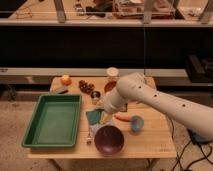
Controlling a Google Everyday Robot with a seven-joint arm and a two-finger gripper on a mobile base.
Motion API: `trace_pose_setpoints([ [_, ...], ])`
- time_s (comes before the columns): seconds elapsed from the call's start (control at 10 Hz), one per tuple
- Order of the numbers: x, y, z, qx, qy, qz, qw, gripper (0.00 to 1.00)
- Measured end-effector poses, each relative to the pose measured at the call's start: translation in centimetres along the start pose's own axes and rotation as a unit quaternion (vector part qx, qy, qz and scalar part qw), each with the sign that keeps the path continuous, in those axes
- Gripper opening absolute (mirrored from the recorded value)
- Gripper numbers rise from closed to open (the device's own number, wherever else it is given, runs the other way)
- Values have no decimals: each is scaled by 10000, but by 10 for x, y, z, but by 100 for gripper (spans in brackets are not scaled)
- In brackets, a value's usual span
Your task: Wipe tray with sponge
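The green tray [31,134] lies on the left part of the wooden table. The teal sponge [93,115] hangs just off the tray's right rim, over the table. My gripper [103,118] is shut on the sponge's right edge, at the end of the white arm that reaches in from the right. The arm hides the table behind it.
A purple bowl [109,139] stands at the front, with a fork [89,136] and a pale cloth [96,128] beside it. A blue cup [136,123] and an orange carrot-like piece [123,118] lie right of the gripper. An orange [66,79], a grey block [60,90], a can [95,95] and a white cup [112,73] line the back.
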Motion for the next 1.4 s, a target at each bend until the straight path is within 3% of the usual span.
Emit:
trace_pose_setpoints([
  [0.4,-1,-2,0,20,-39,-37,10000,0],
  [0.6,-13,-19,-1,66,-92,-297,9995,0],
  [0.9,-63,-56,18,81,-115,-805,9967,0],
  [1.2,-118,-97,61,89,-90,-1210,9926,0],
  [1.4,-155,-119,96,57,-3,-1545,9880,0],
])
